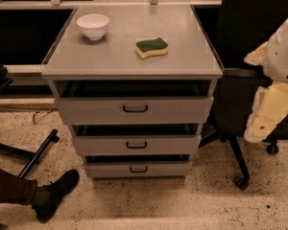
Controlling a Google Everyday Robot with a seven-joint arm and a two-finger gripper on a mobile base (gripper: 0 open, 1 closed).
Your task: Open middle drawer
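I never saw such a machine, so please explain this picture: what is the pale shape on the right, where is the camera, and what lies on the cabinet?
The pale shape is the robot's arm; its lower cream part is the gripper, hanging right of the cabinet, apart from it, seemingly holding nothing. The one camera looks down at the cabinet's front. On its top lie a white bowl and a green-and-yellow sponge. Below are three drawers; the middle drawer, with a black handle, is the one to open.
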